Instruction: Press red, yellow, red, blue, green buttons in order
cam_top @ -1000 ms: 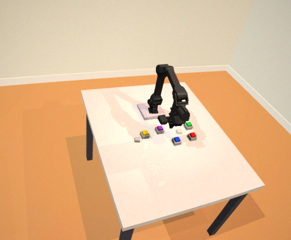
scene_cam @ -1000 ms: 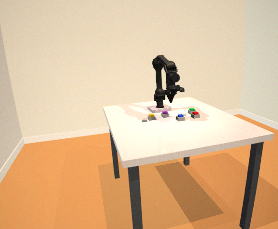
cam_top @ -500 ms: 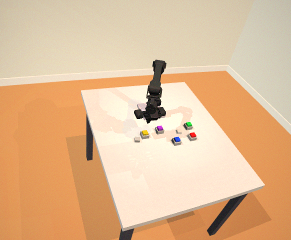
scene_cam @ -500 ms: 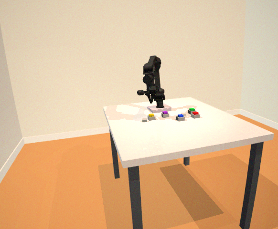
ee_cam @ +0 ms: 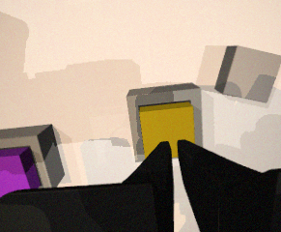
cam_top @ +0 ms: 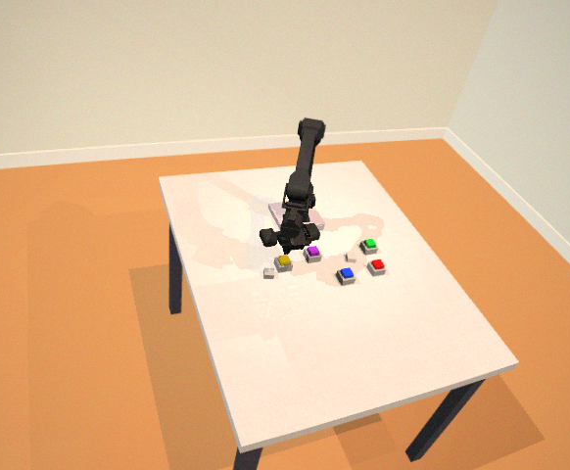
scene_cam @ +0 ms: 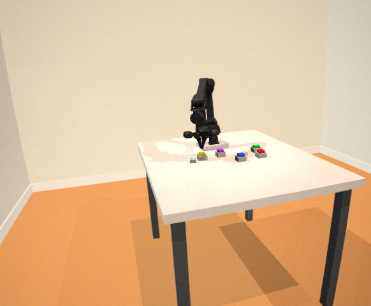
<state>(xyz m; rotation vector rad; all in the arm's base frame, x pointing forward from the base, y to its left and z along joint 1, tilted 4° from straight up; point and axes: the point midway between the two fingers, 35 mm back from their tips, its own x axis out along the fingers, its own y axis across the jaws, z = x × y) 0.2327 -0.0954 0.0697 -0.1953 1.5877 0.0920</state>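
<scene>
The gripper (ee_cam: 174, 145), fingers nearly shut and holding nothing, hangs above the yellow button (ee_cam: 167, 127), which stands between the purple button (ee_cam: 9, 170) and a grey block (ee_cam: 248, 72). A descent that drifts sideways risks striking the housing rim, the purple button or the block. The wrist view shows tip-to-cap alignment; the exterior view shows the height gap.

Top: high up, far, looking down at the table (cam_top: 325, 323). Exterior: far, level, from the front. Wrist: very close, facing down. All sharing the yellow button (ee_cam: 166, 127).
</scene>
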